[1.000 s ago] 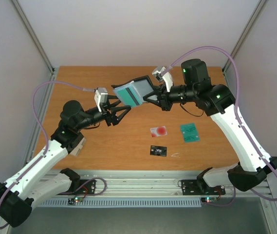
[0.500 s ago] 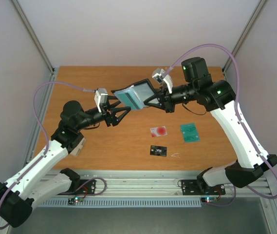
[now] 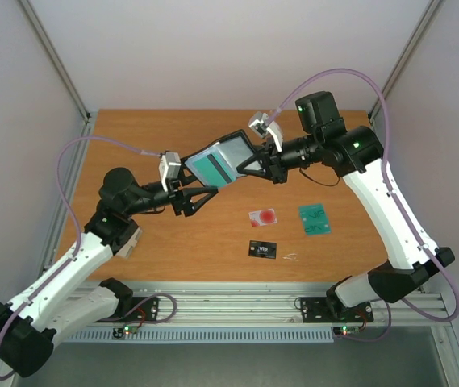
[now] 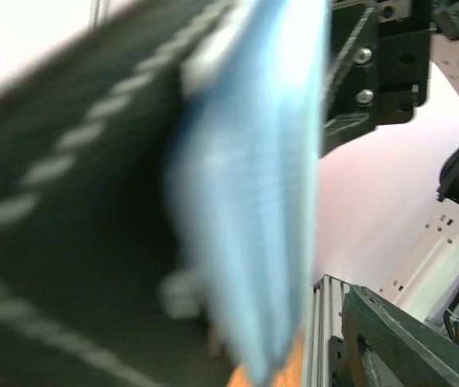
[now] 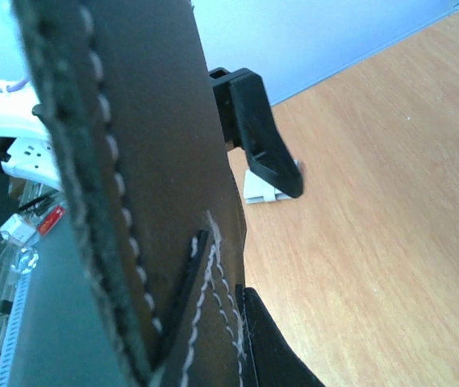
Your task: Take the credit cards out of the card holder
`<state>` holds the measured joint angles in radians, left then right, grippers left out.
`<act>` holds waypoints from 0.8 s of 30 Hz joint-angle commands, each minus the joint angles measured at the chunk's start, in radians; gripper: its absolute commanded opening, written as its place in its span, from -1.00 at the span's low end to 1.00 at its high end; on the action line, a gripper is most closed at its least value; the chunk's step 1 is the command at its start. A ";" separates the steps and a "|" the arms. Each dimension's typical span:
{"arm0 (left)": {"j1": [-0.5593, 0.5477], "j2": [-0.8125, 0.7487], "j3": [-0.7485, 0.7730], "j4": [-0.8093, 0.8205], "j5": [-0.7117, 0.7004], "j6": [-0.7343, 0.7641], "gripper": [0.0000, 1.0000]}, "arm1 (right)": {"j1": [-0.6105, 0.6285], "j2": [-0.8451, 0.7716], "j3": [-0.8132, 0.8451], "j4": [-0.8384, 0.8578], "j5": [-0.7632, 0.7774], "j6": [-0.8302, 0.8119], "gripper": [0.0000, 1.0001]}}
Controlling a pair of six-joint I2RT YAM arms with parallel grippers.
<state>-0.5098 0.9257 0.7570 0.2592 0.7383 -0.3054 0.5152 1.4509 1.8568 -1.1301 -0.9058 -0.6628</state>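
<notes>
At frame centre, right jaws keep the black folding card holder (image 3: 231,150) clenched, turned slightly; left jaws widened, released, thin teal-green card (image 3: 211,168) not yet pulled.

We note the matt, white-stitched black leather folding card holder (image 5: 156,161) and the smooth orange-brown wood-grain tabletop (image 5: 374,201).

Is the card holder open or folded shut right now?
Open: held aloft by the right end effector, the card holder shows its pale inside to the top camera, a teal-green card lying in it.
</notes>
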 commanded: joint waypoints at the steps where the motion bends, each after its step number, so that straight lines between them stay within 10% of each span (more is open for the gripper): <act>1: 0.005 -0.027 -0.016 0.096 0.062 0.024 0.52 | -0.002 0.006 0.019 0.015 0.007 0.003 -0.98; 5: 0.006 -0.015 -0.010 0.111 0.071 0.025 0.28 | -0.002 0.028 0.037 -0.005 0.013 -0.012 -0.98; 12: 0.006 -0.018 -0.008 0.100 0.069 0.036 -0.95 | -0.003 0.053 0.033 -0.022 0.012 -0.021 -0.95; 16: 0.007 -0.029 -0.008 0.040 -0.024 0.018 -0.99 | -0.032 0.044 0.009 0.012 0.164 0.051 -0.35; 24: -0.011 -0.031 -0.003 -0.207 -0.562 0.102 -1.00 | -0.139 -0.044 0.009 0.090 0.143 0.208 -0.18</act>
<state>-0.5102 0.9054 0.7532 0.1524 0.4587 -0.2821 0.3515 1.4742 1.8412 -1.0817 -0.7620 -0.5350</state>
